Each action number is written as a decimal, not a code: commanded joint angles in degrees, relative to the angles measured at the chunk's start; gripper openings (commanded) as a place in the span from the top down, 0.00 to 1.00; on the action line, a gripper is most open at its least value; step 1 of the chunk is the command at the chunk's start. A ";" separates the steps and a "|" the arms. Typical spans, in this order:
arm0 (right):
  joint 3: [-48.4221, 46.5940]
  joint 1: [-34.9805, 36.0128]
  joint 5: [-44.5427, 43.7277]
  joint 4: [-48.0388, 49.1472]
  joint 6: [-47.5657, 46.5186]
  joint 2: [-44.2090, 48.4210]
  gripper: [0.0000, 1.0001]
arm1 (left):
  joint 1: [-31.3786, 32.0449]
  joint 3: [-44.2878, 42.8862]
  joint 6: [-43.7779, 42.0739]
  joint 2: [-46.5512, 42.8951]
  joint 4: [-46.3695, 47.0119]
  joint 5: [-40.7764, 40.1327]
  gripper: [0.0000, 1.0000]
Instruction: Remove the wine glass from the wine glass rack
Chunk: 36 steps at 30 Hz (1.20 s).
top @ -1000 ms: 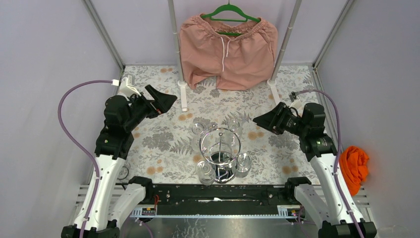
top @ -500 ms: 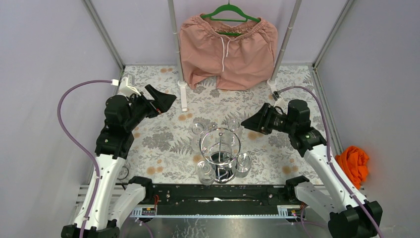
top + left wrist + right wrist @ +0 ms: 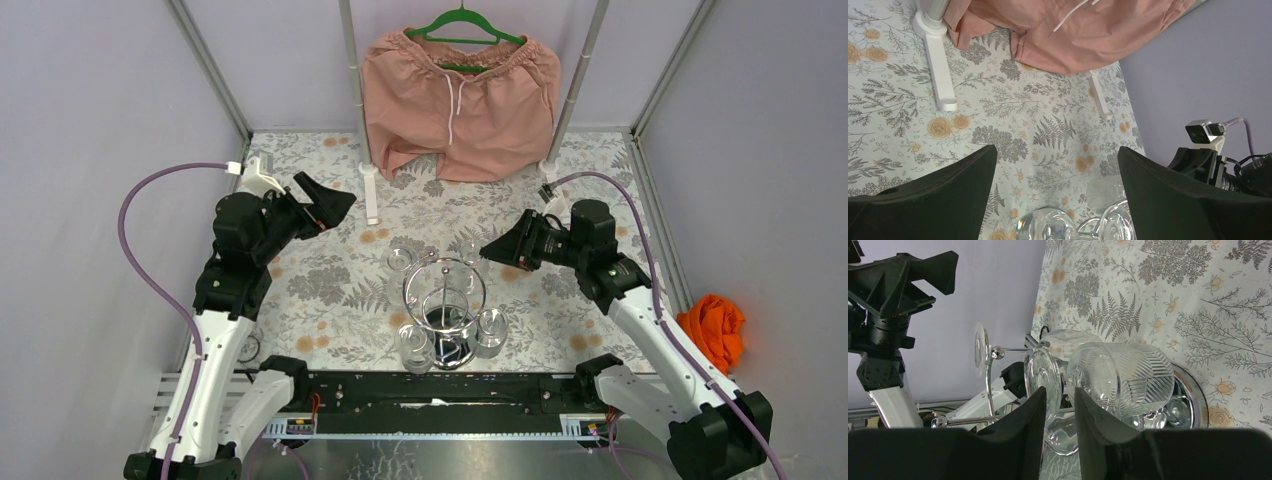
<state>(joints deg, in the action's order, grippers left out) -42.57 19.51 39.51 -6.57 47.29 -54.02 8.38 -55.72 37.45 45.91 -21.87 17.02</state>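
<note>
The rack [image 3: 445, 300] stands toward the table's [image 3: 330, 290] 6 o'clock edge, and I count four glasses [image 3: 414, 345] hanging at its 11, 1, 5 and 7 o'clock. My right claw [image 3: 486, 252] sits at the rack's 2 o'clock, just beside the 1 o'clock glass [image 3: 471, 250], fingers a narrow slit apart and pinching nothing. My left claw [image 3: 342, 212], spread wide, hangs well apart at 10 o'clock. There is open room at 3 and 9 o'clock. The right wrist view shows a ribbed glass [image 3: 1120, 377]. The left wrist view shows shorts [image 3: 1073, 35] ahead.
</note>
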 commanded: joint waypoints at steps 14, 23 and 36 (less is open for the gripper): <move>-4.10 0.97 -2.68 -1.19 0.27 1.81 0.73 | 0.36 0.49 -1.15 -0.46 -0.19 -0.93 0.01; -5.61 1.02 -2.15 -3.29 -0.10 1.78 0.79 | 0.32 0.99 -1.41 -0.35 -0.20 -1.02 0.01; -4.52 1.59 -0.26 -1.84 1.32 1.40 0.94 | 0.32 1.76 -1.68 0.02 -0.19 -1.26 0.01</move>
<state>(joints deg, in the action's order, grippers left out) -45.23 20.23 37.15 -10.13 47.72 -53.25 8.58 -54.81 37.10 45.95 -21.93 16.47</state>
